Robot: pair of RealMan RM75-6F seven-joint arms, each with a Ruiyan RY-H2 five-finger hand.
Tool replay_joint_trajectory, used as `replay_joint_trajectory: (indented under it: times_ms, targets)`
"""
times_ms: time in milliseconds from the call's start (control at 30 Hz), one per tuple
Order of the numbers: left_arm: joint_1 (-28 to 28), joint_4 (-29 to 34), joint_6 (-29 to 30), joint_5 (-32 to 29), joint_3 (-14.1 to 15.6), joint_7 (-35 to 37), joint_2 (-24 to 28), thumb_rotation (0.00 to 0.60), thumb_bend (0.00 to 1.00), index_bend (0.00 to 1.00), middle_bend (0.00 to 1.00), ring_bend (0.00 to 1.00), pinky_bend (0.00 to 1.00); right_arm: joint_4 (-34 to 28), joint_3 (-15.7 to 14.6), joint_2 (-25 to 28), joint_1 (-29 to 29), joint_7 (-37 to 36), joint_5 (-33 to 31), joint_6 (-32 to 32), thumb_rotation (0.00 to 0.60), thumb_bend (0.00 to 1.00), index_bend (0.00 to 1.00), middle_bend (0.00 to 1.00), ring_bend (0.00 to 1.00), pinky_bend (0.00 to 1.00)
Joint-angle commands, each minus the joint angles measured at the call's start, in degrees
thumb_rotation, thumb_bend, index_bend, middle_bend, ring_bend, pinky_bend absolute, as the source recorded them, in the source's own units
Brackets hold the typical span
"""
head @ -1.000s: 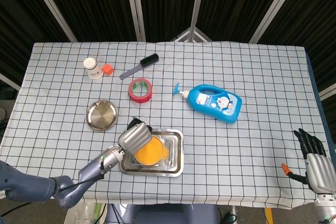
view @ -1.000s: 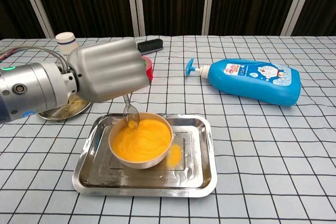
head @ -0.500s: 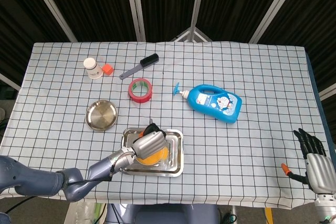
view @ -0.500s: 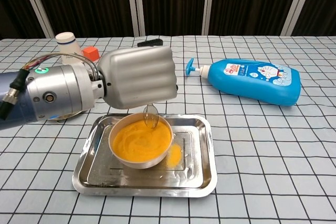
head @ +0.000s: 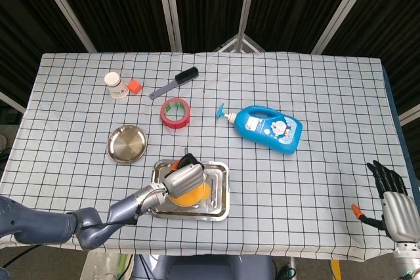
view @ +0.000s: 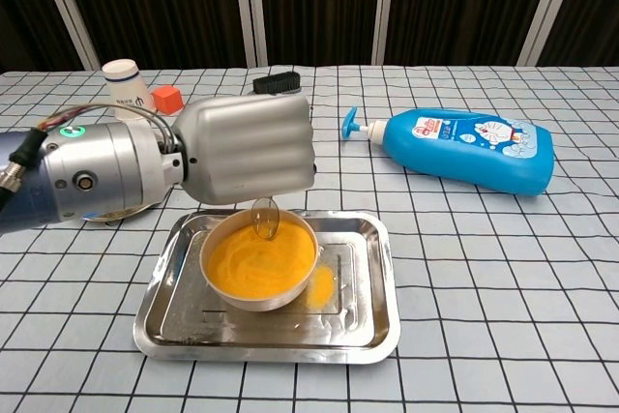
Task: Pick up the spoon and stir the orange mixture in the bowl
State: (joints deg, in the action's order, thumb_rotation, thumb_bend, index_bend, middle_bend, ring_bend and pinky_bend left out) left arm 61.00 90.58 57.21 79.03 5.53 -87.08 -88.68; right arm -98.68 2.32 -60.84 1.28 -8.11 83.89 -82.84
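Note:
My left hand (view: 247, 149) grips the spoon (view: 265, 217) above the cream bowl (view: 259, 263) of orange mixture. The spoon's clear bowl end hangs at the mixture's far edge, just above or touching it. The bowl stands in a steel tray (view: 372, 287). In the head view the left hand (head: 183, 179) covers most of the bowl (head: 195, 195) in the tray (head: 220, 191). My right hand (head: 396, 200) hangs off the table's right front corner with fingers apart, holding nothing.
A blue soap bottle (view: 464, 149) lies right of the tray. A red tape roll (head: 175, 111), a brush (head: 174, 82), a white cup (head: 115, 85), an orange block (head: 134, 86) and a small steel plate (head: 127, 143) lie behind and left. Orange spill (view: 322, 285) sits in the tray.
My left hand swept the spoon from the bowl's left side to about its middle, then shifted back slightly left. The right hand has not moved.

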Motion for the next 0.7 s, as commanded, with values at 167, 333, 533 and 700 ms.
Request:
replay_joint_trajectory:
  times_ms: [167, 333, 533, 700]
  targets:
    - [-0.59, 0.18, -1.29, -1.15, -0.15, -1.69, 0.06, 0.6, 0.74, 0.77, 1.0, 1.0, 1.0, 0.03, 0.02, -0.03, 0.01, -0.01, 0.08, -0.08, 0.6, 0.31, 0.0, 0.0, 0.0, 0.0]
    - [-1.15, 0.77, -2.01, -1.67, -0.39, -1.35, -0.87, 0.6, 0.74, 0.77, 1.0, 1.0, 1.0, 0.05, 0.05, -0.04, 0.01, -0.07, 0.05, -0.1, 0.6, 0.31, 0.0, 0.0, 0.0, 0.0]
    - [-1.81, 2.26, -1.53, -2.28, -1.82, -0.16, -2.34, 0.6, 0.74, 0.77, 1.0, 1.0, 1.0, 0.05, 0.07, -0.05, 0.0, -0.05, 0.04, -0.13, 0.6, 0.31, 0.0, 0.0, 0.0, 0.0]
    - [-1.98, 3.68, -1.31, -2.49, -2.58, -0.29, -2.45, 0.6, 0.74, 0.77, 1.0, 1.0, 1.0, 0.08, 0.06, -0.05, 0.0, -0.11, 0.12, -0.18, 0.6, 0.31, 0.0, 0.0, 0.0, 0.0]
